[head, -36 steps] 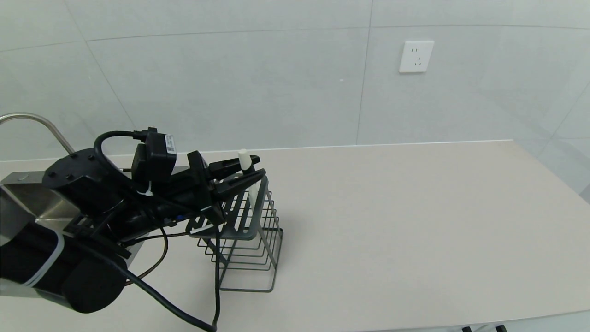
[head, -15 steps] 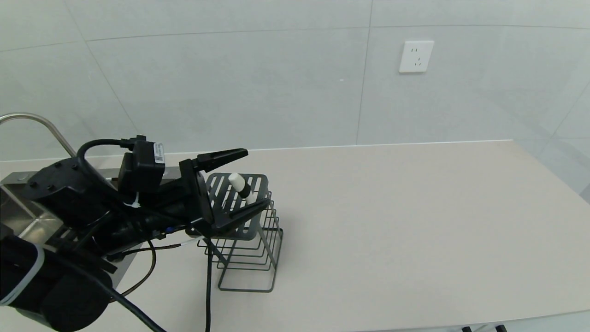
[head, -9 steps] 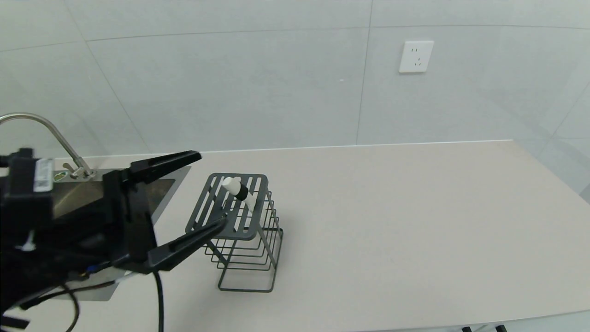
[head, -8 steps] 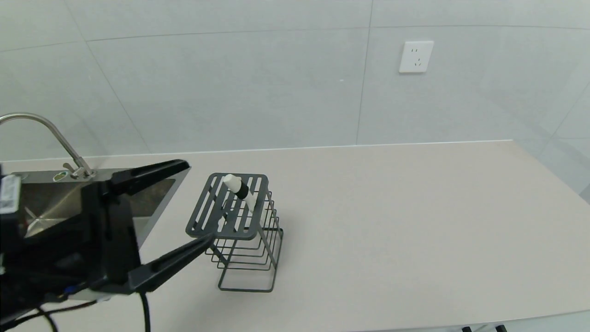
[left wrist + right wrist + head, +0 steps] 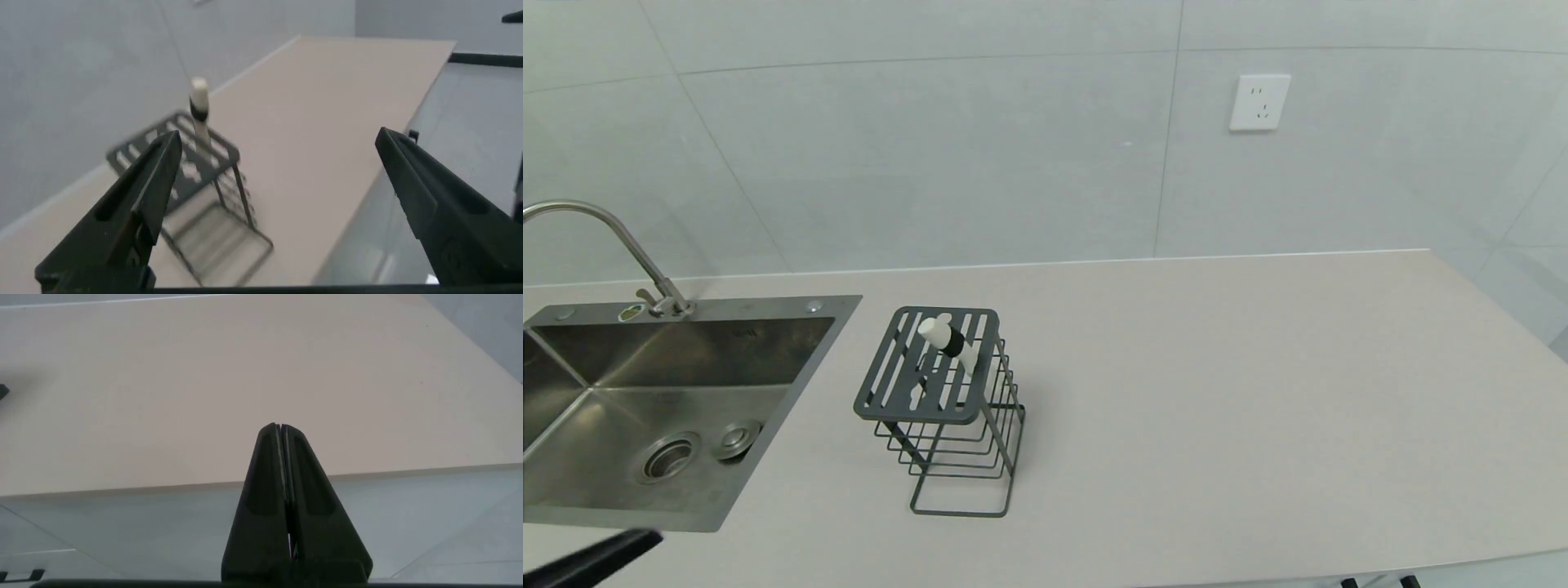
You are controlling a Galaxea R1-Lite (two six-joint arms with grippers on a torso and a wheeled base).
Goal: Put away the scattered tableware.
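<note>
A dark wire cutlery rack (image 5: 915, 413) stands on the beige counter (image 5: 1217, 392), just right of the sink. A utensil with a white handle and a black band (image 5: 945, 337) stands in a slot of the rack's top, leaning toward the sink. My left gripper (image 5: 279, 139) is open and empty, well back from the rack (image 5: 221, 155) and utensil (image 5: 198, 96); one of its fingers (image 5: 596, 559) pokes in at the head view's bottom left corner. My right gripper (image 5: 280, 434) is shut on nothing, over the counter's front edge (image 5: 245, 486).
A steel sink (image 5: 645, 384) with a curved faucet (image 5: 596, 220) takes up the counter's left end. A white wall outlet (image 5: 1260, 102) sits on the tiled wall behind. Bare counter stretches to the right of the rack.
My left gripper let go of the white-handled utensil above the rack, opened wide and drew back toward the lower left. The utensil stayed in the rack, leaning a little more.
</note>
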